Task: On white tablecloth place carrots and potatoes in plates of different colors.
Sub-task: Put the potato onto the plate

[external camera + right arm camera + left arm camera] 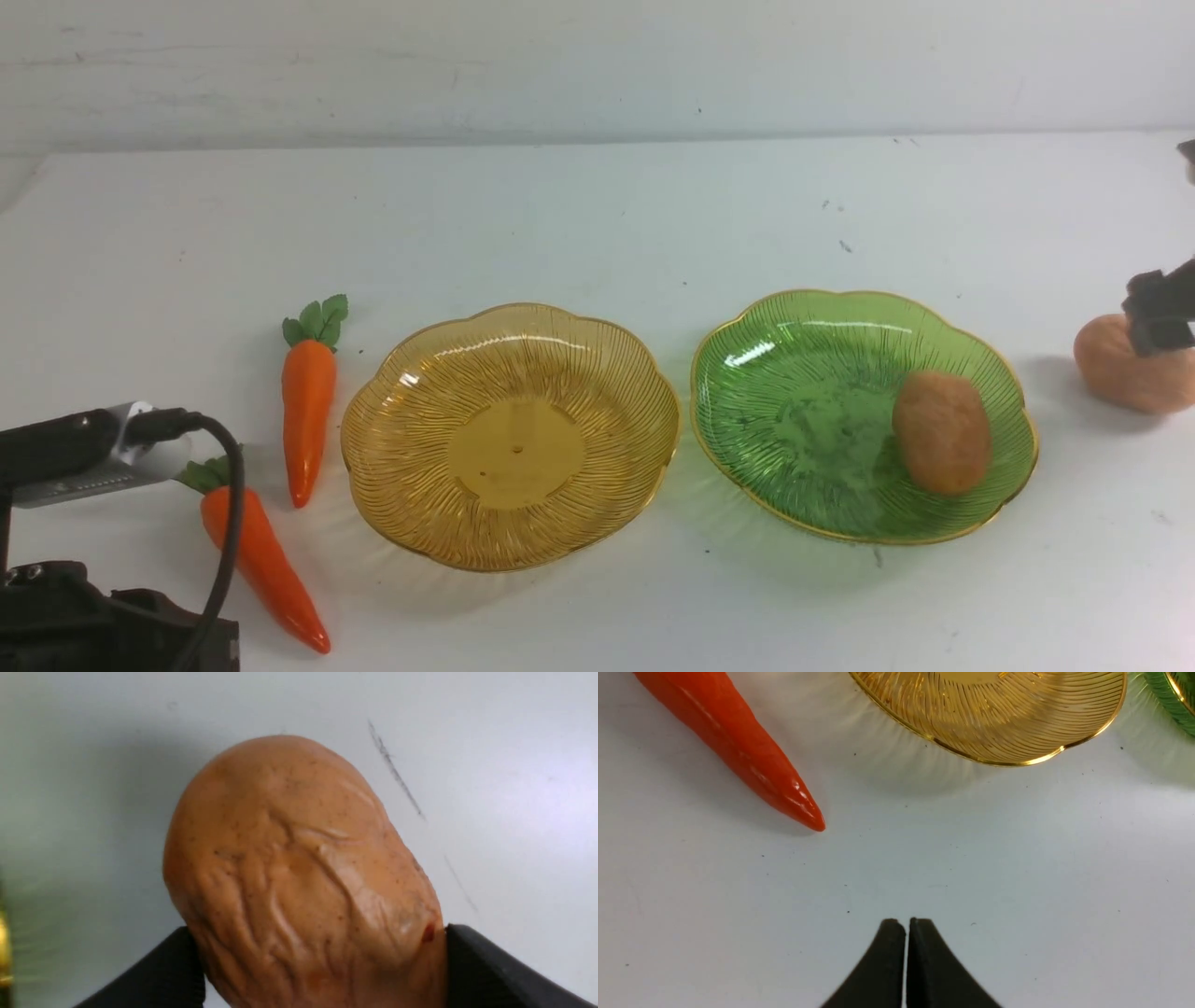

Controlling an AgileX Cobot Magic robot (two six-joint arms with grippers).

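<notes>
Wrinkled toy potato [303, 872], clasped between right gripper [322, 963] fingers spread wide; shiny skin may slip | left gripper [906, 921]: closed, empty

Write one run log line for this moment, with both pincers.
right pincer: closed on wrinkled potato | left pincer: shut, empty | green plate: one potato | amber plate: empty

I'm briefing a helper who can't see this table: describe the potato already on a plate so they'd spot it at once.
Find the green scalloped plate with the gold rim, right of the amber one. Inside it, toward the right side, lies a lumpy brown oval potato. Unlike the other potato, it sits in a plate.
</notes>
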